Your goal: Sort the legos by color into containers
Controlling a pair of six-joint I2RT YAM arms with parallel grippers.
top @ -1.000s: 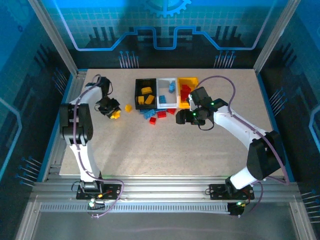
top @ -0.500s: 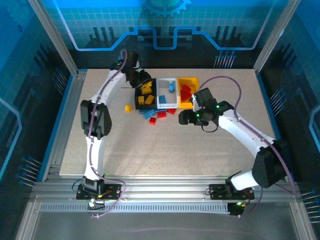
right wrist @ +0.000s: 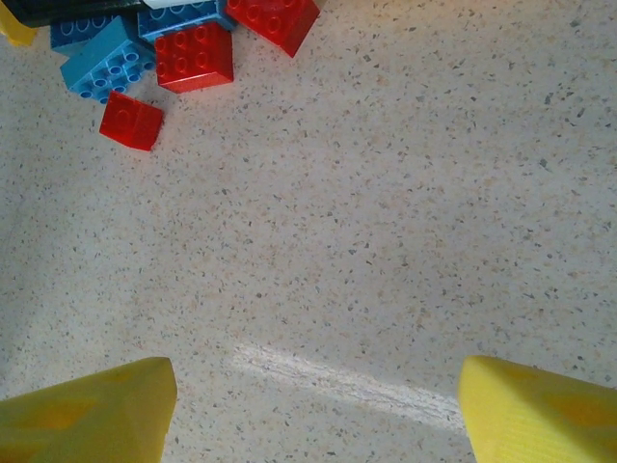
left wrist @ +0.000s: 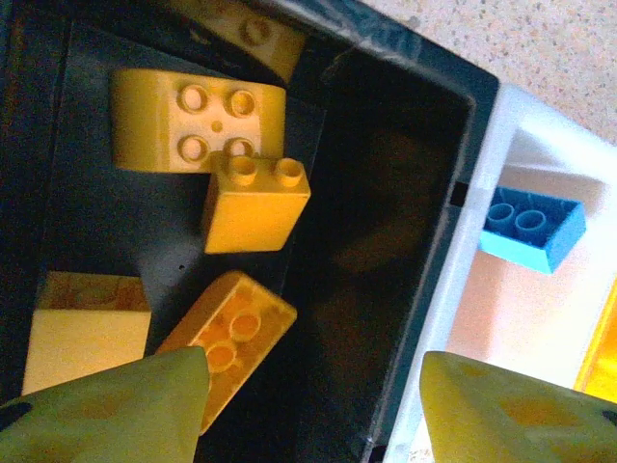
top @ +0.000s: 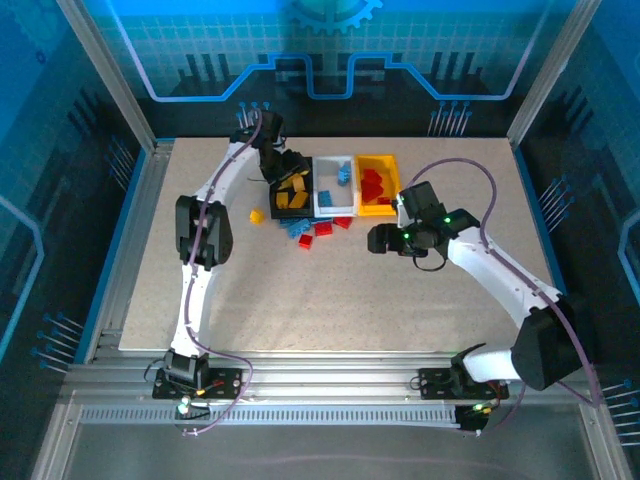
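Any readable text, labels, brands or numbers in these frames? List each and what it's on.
None readable.
Studs on the yellow bricks in the black bin, the blue brick and the red bricks: no legible embossing.
Back wall: gear and circuit-line graphic, no words.

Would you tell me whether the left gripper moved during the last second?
Yes: the left gripper moved right and up the overhead view, from beside the loose yellow plastic brick to above the black plastic bin.
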